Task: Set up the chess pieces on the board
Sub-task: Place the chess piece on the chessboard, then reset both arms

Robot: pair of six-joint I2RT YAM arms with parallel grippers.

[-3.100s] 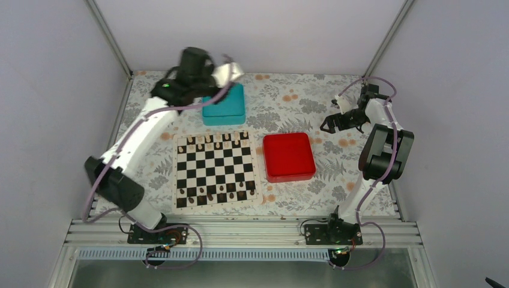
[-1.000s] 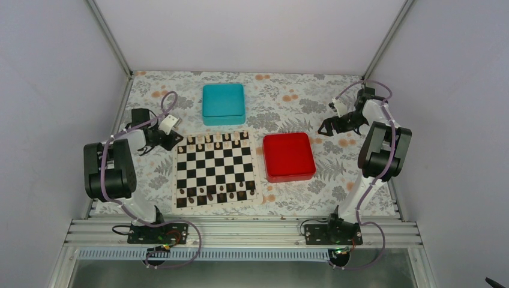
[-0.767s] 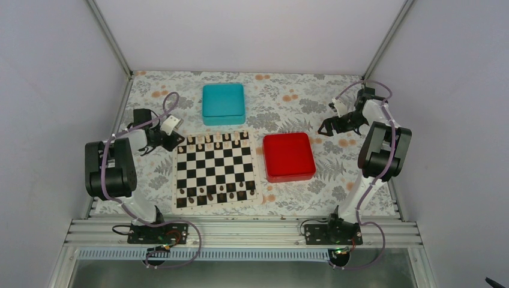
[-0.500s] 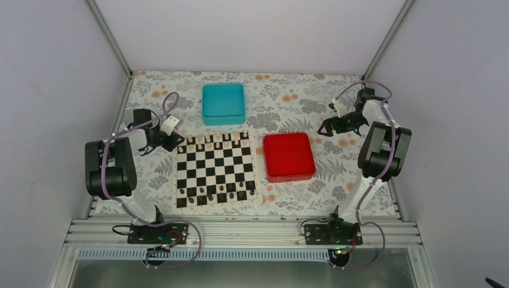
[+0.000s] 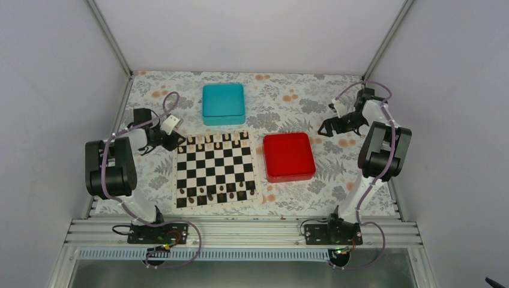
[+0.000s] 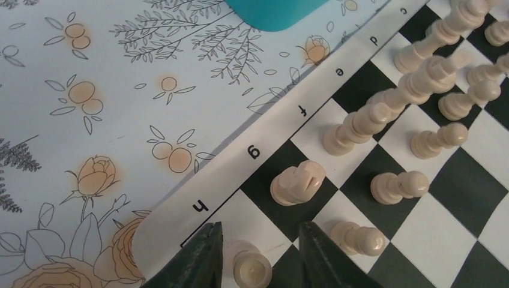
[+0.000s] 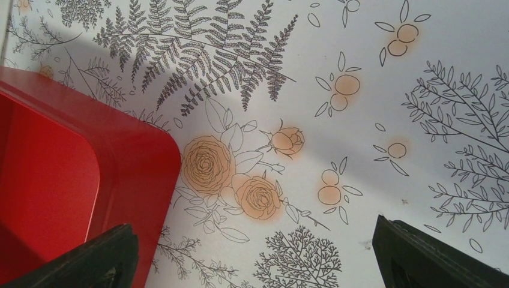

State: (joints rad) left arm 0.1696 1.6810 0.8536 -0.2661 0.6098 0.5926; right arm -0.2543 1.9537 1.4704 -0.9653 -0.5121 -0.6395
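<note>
Straddling a cream corner piece (image 6: 251, 268) on the h-file corner square, the left pincer (image 6: 258, 255) stands spread. Its dark fingers (image 6: 203, 258) sit either side of the piece, with a clear gap on one side; on the other I cannot tell whether finger and piece touch.

The cream chess pieces (image 5: 216, 140) stand in two rows along the far edge of the chessboard (image 5: 216, 170). The board lies flat on the floral worktop (image 5: 288, 108) between the two arms, and dark brown pieces (image 5: 217, 192) line its near edge. Beyond the board sits a teal box (image 5: 223, 103), which is open and empty. Just right of the board lies a red tray (image 5: 289, 156), which from above shows only a plain red surface.

The left wrist view adds the border letters c to h, a knight (image 6: 297, 183) on the g square next to the corner piece, and pawns (image 6: 399, 186) one row in. A corner of the teal box shows at its top edge.

The right wrist view shows the right pincer (image 7: 255, 240) spread wide over the floral cloth. Beside it are the tray's rounded corner, raised rim and sunken red floor. From above, this pincer hangs near the worktop's far right, well apart from the board.
</note>
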